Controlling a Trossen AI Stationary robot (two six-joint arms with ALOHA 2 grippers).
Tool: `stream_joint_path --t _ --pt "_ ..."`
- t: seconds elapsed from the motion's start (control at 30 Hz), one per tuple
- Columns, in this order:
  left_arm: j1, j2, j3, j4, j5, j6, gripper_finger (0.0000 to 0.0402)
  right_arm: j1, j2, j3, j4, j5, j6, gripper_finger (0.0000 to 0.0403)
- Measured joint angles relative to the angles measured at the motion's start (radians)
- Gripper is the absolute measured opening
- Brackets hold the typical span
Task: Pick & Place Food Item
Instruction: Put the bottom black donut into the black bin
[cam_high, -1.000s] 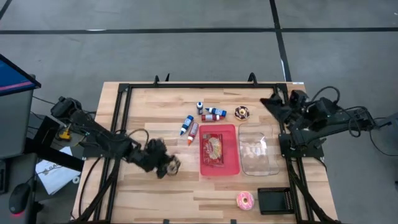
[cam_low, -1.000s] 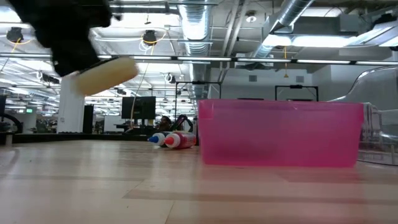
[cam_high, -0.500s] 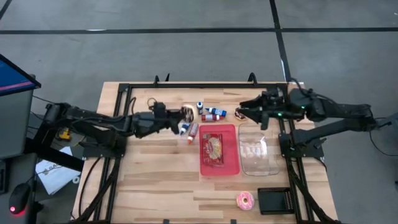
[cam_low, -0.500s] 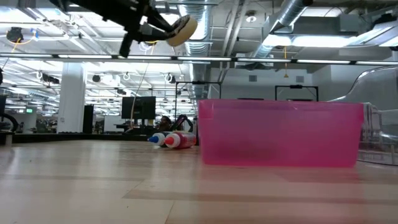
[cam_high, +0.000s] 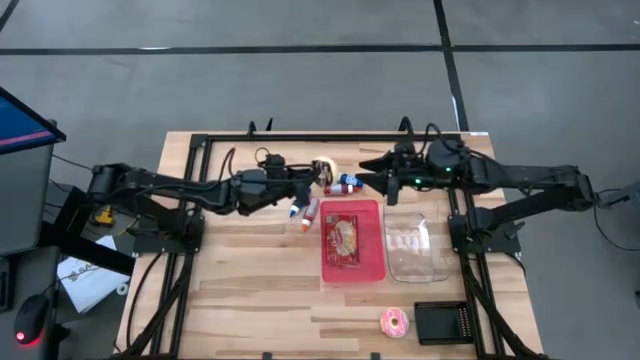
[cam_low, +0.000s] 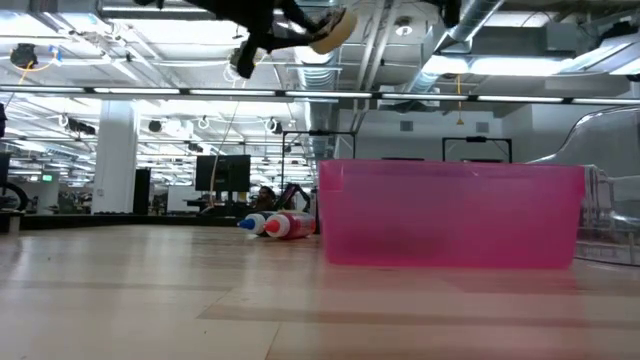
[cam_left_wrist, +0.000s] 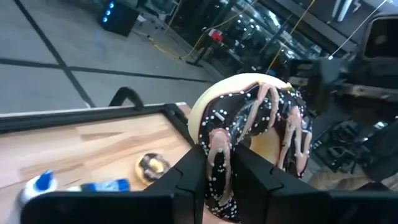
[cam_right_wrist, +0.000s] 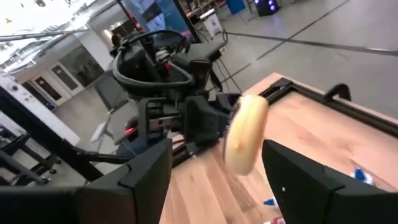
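One doughnut (cam_left_wrist: 249, 140), chocolate-iced with pale drizzle and sprinkles, is clamped on edge in the left gripper (cam_high: 318, 172), high over the desk's (cam_high: 250, 290) back. It faces the right gripper (cam_high: 372, 178), fingers apart, just beside it. Soft ring, flat faces sideways. Likely a handover.

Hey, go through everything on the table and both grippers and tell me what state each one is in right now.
Left gripper: shut on the chocolate donut, raised above the table.
Chocolate donut: held on edge, in the air.
Right gripper: open, empty, facing the donut.
Pink bin: holds one packet.
Clear tub: upright.
Pink donut: lying flat.
Bottles: one upright, the others lying down.
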Motion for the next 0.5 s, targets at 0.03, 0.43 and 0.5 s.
stream_joint_path --t 0.03,0.43,0.5 --pt "-0.003 0.007 0.012 0.004 0.013 0.000 0.0058 0.000 0.011 0.000 0.011 0.000 -0.007 0.0240" --pt "-0.007 0.014 0.041 0.006 0.021 -0.007 0.0058 0.001 0.108 -0.001 0.059 0.003 -0.038 0.0240" --pt "-0.007 0.014 0.041 0.006 0.021 -0.008 0.0058 -0.004 0.110 -0.001 0.052 0.003 -0.040 0.0240"
